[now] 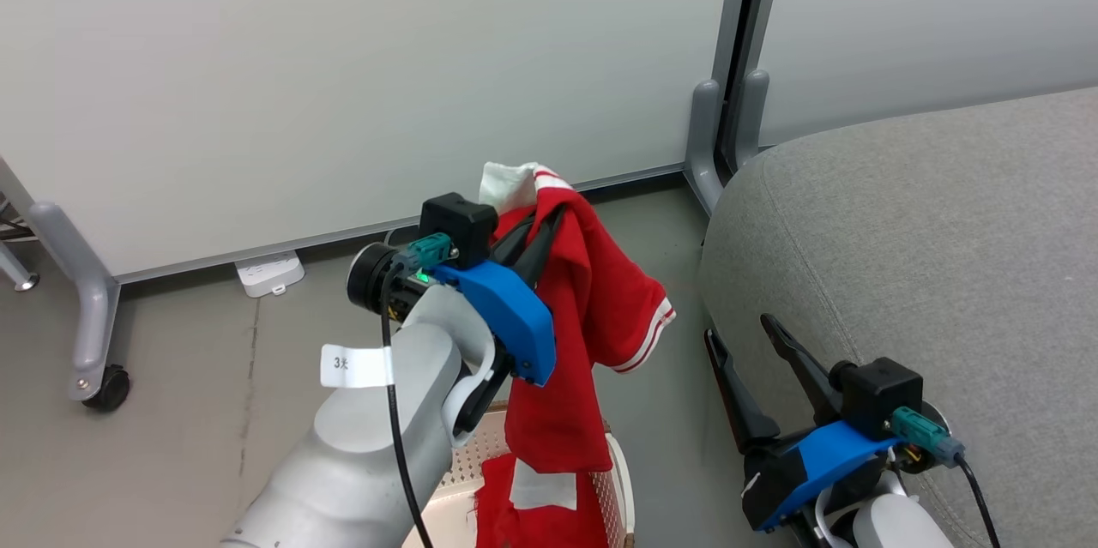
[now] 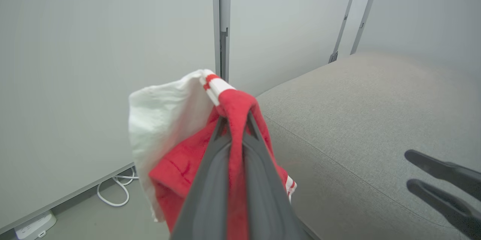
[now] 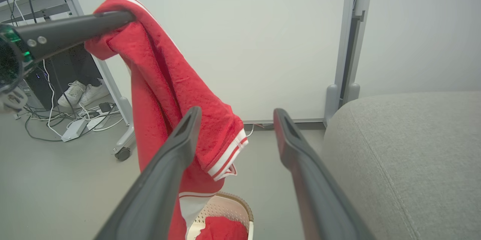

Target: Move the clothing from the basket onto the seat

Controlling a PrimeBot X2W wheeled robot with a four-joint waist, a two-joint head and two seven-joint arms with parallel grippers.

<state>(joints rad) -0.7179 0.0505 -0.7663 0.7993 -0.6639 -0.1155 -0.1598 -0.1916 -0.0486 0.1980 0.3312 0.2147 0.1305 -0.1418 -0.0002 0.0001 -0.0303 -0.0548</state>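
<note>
One red garment [image 1: 600, 299] tight in the left gripper [image 1: 549, 218], seemingly above the basket [image 1: 476, 455]; right gripper [image 1: 738, 328] agape.

clothing [image 1: 592, 308]: red, white-striped trim | seat [image 1: 944, 239]: grey | basket [image 3: 233, 204]: cream

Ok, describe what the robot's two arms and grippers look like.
Both the left gripper and right gripper have two long dark tapered fingers, a blue bracket, a black camera box and a teal-plugged black cable. The left forearm is pale grey with a white tag.
</note>
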